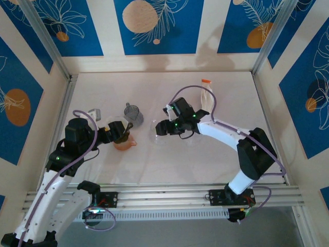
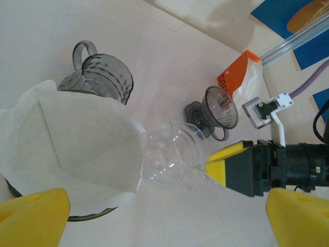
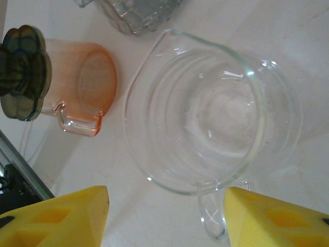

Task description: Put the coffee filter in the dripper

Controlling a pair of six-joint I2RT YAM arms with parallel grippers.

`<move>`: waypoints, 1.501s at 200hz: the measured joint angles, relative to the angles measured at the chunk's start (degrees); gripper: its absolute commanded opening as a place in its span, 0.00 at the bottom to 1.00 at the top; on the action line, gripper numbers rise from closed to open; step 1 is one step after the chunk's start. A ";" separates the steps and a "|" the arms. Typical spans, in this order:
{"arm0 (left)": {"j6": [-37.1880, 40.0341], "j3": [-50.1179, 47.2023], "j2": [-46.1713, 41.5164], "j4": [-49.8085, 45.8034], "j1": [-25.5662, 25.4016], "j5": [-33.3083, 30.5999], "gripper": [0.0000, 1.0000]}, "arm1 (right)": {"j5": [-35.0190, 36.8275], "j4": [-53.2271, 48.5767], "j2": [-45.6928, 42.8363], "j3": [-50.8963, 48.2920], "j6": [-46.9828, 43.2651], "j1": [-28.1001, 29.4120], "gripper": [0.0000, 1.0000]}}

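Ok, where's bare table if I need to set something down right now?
Bare table runs along the back wall, left of the orange packet, and in front, between pink cup and rail. Crowded mid-left: grey mug, clear jug, left end effector, right end effector.

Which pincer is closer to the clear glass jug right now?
Right. The right pincer sits at the clear glass jug, its handle between the fingers; the left pincer stands apart, beside the orange cup.
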 measured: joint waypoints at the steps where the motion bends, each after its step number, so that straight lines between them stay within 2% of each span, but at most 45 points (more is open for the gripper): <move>1: 0.00 0.00 0.00 0.00 0.00 0.00 0.98 | 0.17 -0.04 -0.02 0.00 -0.04 0.09 0.61; 72: 0.00 -0.68 -0.61 -0.02 0.00 -0.02 0.97 | 15.61 -3.06 -1.01 -1.68 -2.19 8.26 0.59; 114: -0.02 -0.74 -0.74 -0.02 0.00 -0.02 0.97 | 19.76 -2.49 0.52 -2.95 -2.86 8.17 0.48; 194: 0.00 -0.74 -1.11 -0.04 0.00 -0.02 0.97 | 20.92 -1.79 2.71 -2.91 -3.76 7.98 0.48; 245: -0.02 -0.85 -1.14 -0.04 0.02 -0.02 0.97 | 20.81 -1.68 2.75 -0.48 -6.10 7.06 0.57; 300: 0.00 -0.85 -1.14 -0.04 0.02 -0.02 0.97 | 16.83 -0.52 5.88 3.48 -10.32 3.26 0.59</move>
